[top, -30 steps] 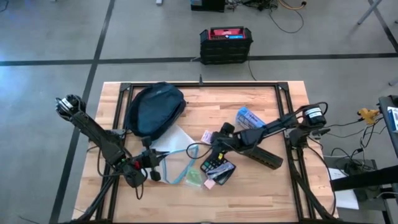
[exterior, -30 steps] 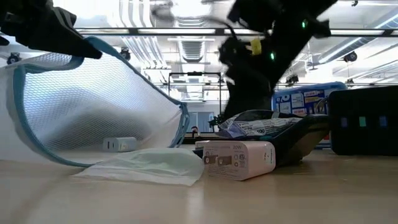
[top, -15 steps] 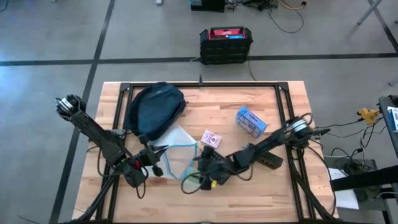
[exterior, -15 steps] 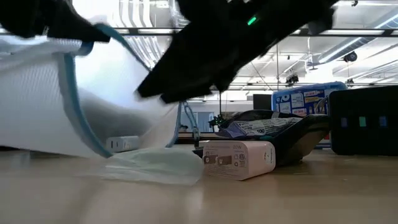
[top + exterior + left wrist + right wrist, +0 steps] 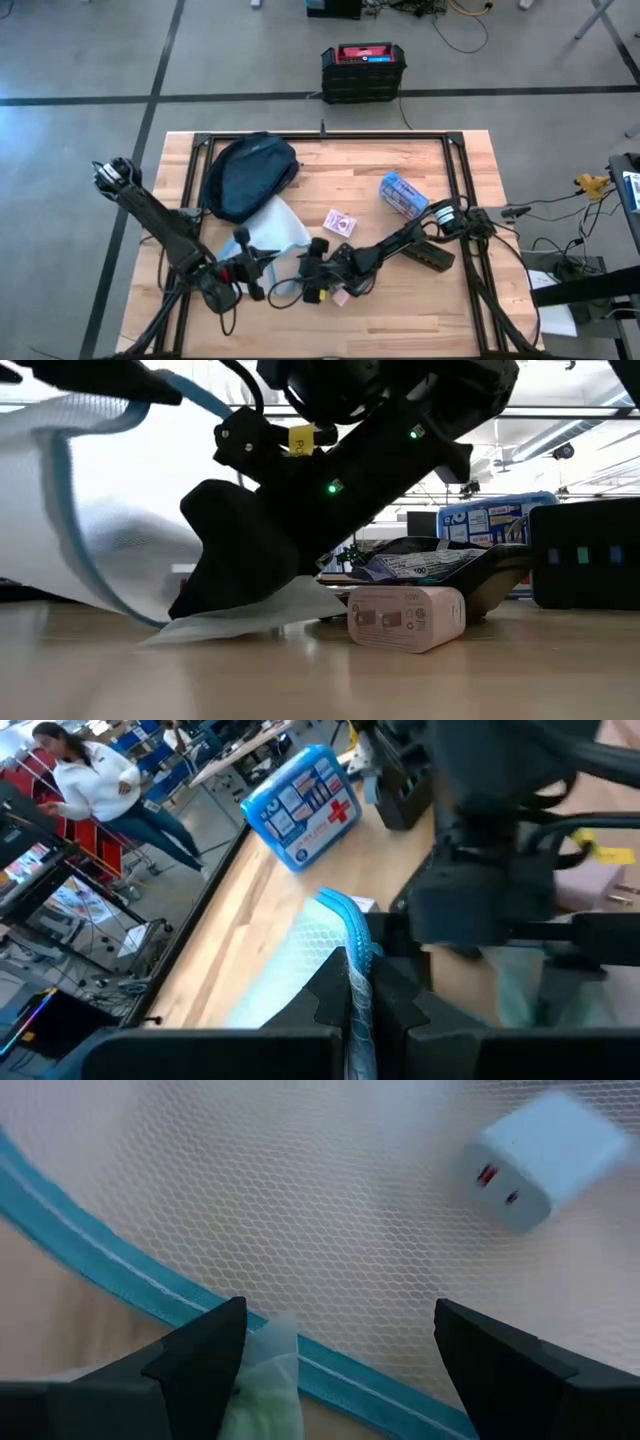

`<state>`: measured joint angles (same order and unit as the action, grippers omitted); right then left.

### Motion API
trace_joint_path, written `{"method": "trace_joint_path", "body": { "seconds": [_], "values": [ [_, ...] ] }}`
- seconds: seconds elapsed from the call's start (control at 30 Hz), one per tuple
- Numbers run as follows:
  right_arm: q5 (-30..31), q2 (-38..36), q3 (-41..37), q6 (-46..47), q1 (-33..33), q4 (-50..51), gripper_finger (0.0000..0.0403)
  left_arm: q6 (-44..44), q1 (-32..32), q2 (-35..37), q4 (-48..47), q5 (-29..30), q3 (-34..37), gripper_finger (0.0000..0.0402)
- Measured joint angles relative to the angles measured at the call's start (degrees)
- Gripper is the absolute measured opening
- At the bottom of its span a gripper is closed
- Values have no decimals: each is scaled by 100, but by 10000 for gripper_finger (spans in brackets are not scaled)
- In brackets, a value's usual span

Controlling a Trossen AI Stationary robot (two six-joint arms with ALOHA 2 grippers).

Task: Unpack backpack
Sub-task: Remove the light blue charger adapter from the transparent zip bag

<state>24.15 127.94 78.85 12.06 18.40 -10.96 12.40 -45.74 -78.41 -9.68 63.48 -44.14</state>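
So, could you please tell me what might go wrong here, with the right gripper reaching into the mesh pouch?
1. The left gripper pinches only the mesh pouch's thin blue edge; it could slip and the mouth collapse.
2. The open right gripper sits on the blue edge, short of the white charger, so it may grab mesh instead.
3. Its arm could knock the pink charger away.

mesh pouch (image 5: 283, 232), blue-edged, table centre | white charger (image 5: 540, 1160) inside it | second charger (image 5: 407, 618) | blue first-aid box (image 5: 403, 194) | card pack (image 5: 340, 222) | black-red box (image 5: 364, 70) on floor
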Motion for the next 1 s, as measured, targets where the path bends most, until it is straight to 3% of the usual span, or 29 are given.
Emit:
{"method": "trace_joint_path", "body": {
  "seconds": [0.3,0.7,1.0],
  "values": [
    [186,11,-9,172,-150,22,302,-682,-48,-529,-49,-61,-774,0],
    [-130,9,-15,265,-154,-43,341,395,-46,-584,-452,-73,-383,0],
    [-606,11,165,510,-146,-4,362,589,-46,-580,-448,-78,-332,0]
  ]
}}
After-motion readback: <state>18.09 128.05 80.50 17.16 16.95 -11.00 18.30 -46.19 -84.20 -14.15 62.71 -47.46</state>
